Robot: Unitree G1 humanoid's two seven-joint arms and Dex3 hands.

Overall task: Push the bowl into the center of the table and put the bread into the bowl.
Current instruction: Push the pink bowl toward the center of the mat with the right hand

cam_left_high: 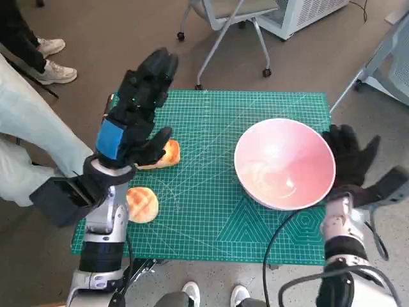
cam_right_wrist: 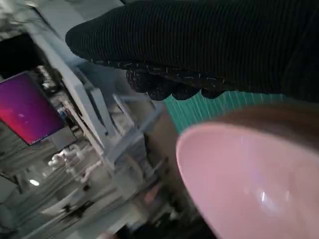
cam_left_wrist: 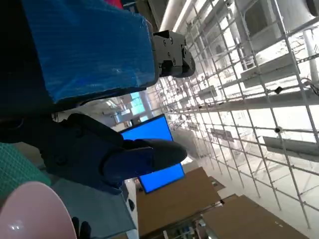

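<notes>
A pink bowl (cam_left_high: 285, 163) sits on the right part of the green cutting mat (cam_left_high: 211, 211); its rim also shows in the left wrist view (cam_left_wrist: 30, 211) and fills the right wrist view (cam_right_wrist: 249, 179). My right hand (cam_left_high: 350, 157), gloved and spread, rests against the bowl's right side. Two bread rolls lie on the left: one (cam_left_high: 165, 155) partly under my left thumb, another (cam_left_high: 142, 204) nearer the front edge. My left hand (cam_left_high: 137, 109) is raised above the mat's left side, fingers spread, holding nothing.
A person's pale-trousered leg (cam_left_high: 32, 121) and shoes (cam_left_high: 54, 64) are at the left of the table. A wheeled chair base (cam_left_high: 227, 38) stands behind the table, and a white frame (cam_left_high: 383, 64) at the far right.
</notes>
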